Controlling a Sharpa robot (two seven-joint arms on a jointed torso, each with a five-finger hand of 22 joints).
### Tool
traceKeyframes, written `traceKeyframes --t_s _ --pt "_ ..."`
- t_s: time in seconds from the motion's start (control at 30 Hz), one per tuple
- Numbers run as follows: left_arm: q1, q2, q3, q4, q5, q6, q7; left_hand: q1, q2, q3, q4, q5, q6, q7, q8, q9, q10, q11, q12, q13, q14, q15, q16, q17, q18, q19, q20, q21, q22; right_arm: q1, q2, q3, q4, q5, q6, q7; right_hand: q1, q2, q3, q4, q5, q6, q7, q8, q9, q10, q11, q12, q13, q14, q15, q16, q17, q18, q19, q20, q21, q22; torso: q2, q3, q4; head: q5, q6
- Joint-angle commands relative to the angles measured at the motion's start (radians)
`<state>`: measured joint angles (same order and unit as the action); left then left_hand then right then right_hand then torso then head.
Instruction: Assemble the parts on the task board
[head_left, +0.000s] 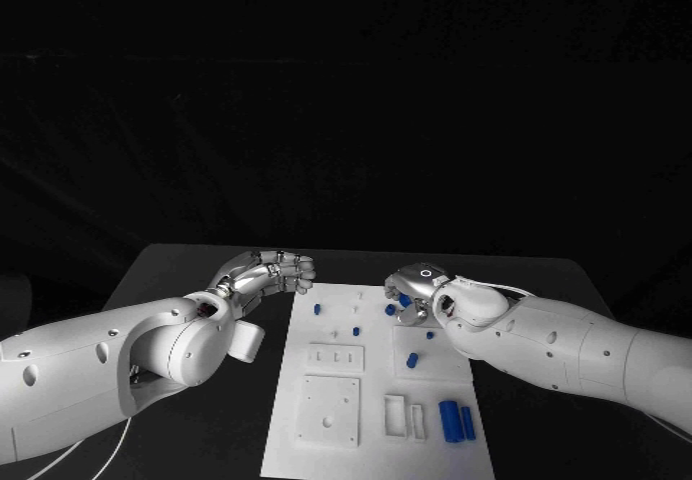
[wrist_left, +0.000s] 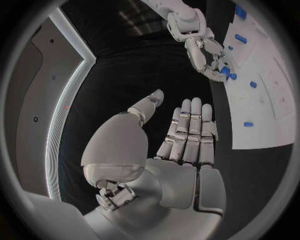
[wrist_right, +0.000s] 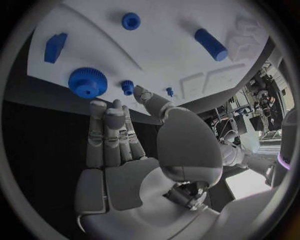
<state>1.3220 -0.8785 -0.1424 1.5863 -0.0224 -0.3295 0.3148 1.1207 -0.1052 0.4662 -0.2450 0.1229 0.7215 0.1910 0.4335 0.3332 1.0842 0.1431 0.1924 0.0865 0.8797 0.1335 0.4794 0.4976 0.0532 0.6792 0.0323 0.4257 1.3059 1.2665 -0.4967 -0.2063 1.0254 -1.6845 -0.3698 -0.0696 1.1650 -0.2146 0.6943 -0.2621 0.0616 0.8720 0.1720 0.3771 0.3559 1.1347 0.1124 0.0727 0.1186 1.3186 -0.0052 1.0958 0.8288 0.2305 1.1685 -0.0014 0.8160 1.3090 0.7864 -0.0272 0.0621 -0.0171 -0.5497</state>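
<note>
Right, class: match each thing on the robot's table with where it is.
Things:
1. left hand
2. right hand
3. large blue gear
4. two long blue pieces

Places:
A. lying side by side at the near right corner of the task board
B. silver, part open, over the black table just off the board's left edge
C. silver, part open, over the board's far right part
D. on the board, by the right hand's fingertips

Pairs: 1-B, 2-C, 3-D, 4-A

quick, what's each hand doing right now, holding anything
Left hand: part open, fingers curled, holding nothing.
Right hand: part open, empty, fingertips by the blue gear at the edge of the white board.
</note>
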Motion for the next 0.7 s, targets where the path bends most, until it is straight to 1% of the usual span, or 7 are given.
traceKeyframes --t_s 0.03,0.1,0.2,0.3,0.43,0.57,0.7 --pt "0.002 0.005 0.001 -0.002 -0.008 0.019 0.003 -0.008 0.001 -0.001 -0.007 -0.004 0.006 0.007 -0.005 -0.001 -0.004 0.004 -0.006 -0.002 -0.007 0.001 -0.005 -0.001 -0.002 -0.007 0.001 -0.005 0.002 -0.002 0.003 0.000 -0.002 -0.018 0.005 -0.004 -0.002 -0.012 0.007 0.000 -0.004 0.007 -0.001 -0.006 -0.001 0.007 0.002 -0.005 -0.002 0.000 0.005 0.007 -0.002 0.031 0.003 -0.011 0.007 0.021 0.011 -0.0016 -0.0006 -0.001 0.003" --pt "0.002 0.008 0.001 -0.006 -0.008 0.020 0.003 -0.009 0.001 -0.001 -0.007 -0.005 0.006 0.007 -0.005 -0.001 -0.004 0.004 -0.006 -0.002 -0.007 0.001 -0.005 -0.001 -0.002 -0.007 0.001 -0.005 0.002 -0.004 0.006 0.000 -0.005 -0.018 0.005 -0.003 -0.002 -0.011 0.009 0.002 -0.004 0.007 -0.002 -0.006 -0.001 0.007 0.002 -0.005 -0.002 0.000 0.005 0.007 -0.002 0.031 0.004 -0.011 0.007 0.021 0.016 -0.0031 -0.0006 -0.001 0.005" --pt "0.002 0.009 0.001 -0.007 -0.008 0.020 0.003 -0.010 0.002 -0.001 -0.007 -0.005 0.006 0.007 -0.005 -0.001 -0.005 0.004 -0.006 -0.002 -0.007 0.001 -0.006 -0.002 -0.002 -0.008 0.001 -0.005 0.002 -0.005 0.008 0.000 -0.007 -0.017 0.005 -0.001 -0.004 -0.009 0.012 0.004 -0.005 0.010 -0.002 -0.005 0.000 0.010 0.001 -0.004 -0.002 0.000 0.005 0.009 -0.003 0.031 0.004 -0.011 0.008 0.020 0.019 -0.0029 -0.0005 -0.001 0.006" --pt "0.002 0.010 0.001 -0.007 -0.008 0.023 0.001 -0.010 0.002 -0.001 -0.008 -0.005 0.006 0.007 -0.005 -0.001 -0.005 0.004 -0.007 -0.002 -0.007 0.001 -0.006 -0.002 -0.002 -0.008 0.001 -0.005 0.002 -0.006 0.010 0.000 -0.009 -0.016 0.009 0.001 -0.007 -0.007 0.016 0.008 -0.006 0.012 -0.003 -0.005 0.000 0.013 0.000 -0.003 -0.003 0.000 0.004 0.010 -0.004 0.031 0.004 -0.011 0.010 0.020 0.023 -0.0037 -0.0003 -0.001 0.008" --pt "0.002 0.009 0.001 -0.007 -0.008 0.024 0.000 -0.011 0.002 -0.001 -0.008 -0.005 0.006 0.007 -0.006 -0.001 -0.005 0.004 -0.007 -0.003 -0.007 0.001 -0.006 -0.002 -0.002 -0.008 0.001 -0.005 0.002 -0.009 0.013 0.000 -0.014 -0.012 0.010 0.003 -0.010 -0.003 0.025 0.016 -0.009 0.017 -0.005 -0.003 0.001 0.021 -0.002 -0.001 -0.002 -0.001 0.001 0.013 -0.005 0.031 0.004 -0.012 0.012 0.020 0.026 -0.0034 0.0000 0.001 0.009" --pt "0.002 0.009 0.001 -0.009 -0.008 0.025 -0.002 -0.012 0.002 -0.001 -0.008 -0.006 0.005 0.008 -0.006 -0.001 -0.006 0.005 -0.007 -0.003 -0.008 0.001 -0.006 -0.002 -0.002 -0.008 0.001 -0.005 0.002 -0.010 0.014 0.000 -0.016 -0.009 0.008 0.005 -0.017 0.000 0.035 0.028 -0.010 0.021 -0.007 -0.003 0.002 0.026 -0.004 0.000 -0.002 -0.002 0.000 0.016 -0.008 0.031 0.004 -0.013 0.014 0.020 0.031 -0.0047 -0.0007 0.004 0.012" --pt "0.002 0.010 0.001 -0.011 -0.008 0.026 -0.004 -0.013 0.001 -0.001 -0.009 -0.006 0.005 0.008 -0.007 -0.001 -0.006 0.005 -0.007 -0.003 -0.008 0.002 -0.006 -0.002 -0.002 -0.008 0.002 -0.005 0.003 -0.010 0.014 0.000 -0.016 -0.008 0.007 0.005 -0.022 0.002 0.042 0.037 -0.010 0.025 -0.008 -0.001 0.004 0.032 -0.006 0.001 -0.001 -0.002 -0.002 0.018 -0.010 0.031 0.003 -0.013 0.017 0.020 0.034 -0.0055 -0.0013 0.003 0.014"
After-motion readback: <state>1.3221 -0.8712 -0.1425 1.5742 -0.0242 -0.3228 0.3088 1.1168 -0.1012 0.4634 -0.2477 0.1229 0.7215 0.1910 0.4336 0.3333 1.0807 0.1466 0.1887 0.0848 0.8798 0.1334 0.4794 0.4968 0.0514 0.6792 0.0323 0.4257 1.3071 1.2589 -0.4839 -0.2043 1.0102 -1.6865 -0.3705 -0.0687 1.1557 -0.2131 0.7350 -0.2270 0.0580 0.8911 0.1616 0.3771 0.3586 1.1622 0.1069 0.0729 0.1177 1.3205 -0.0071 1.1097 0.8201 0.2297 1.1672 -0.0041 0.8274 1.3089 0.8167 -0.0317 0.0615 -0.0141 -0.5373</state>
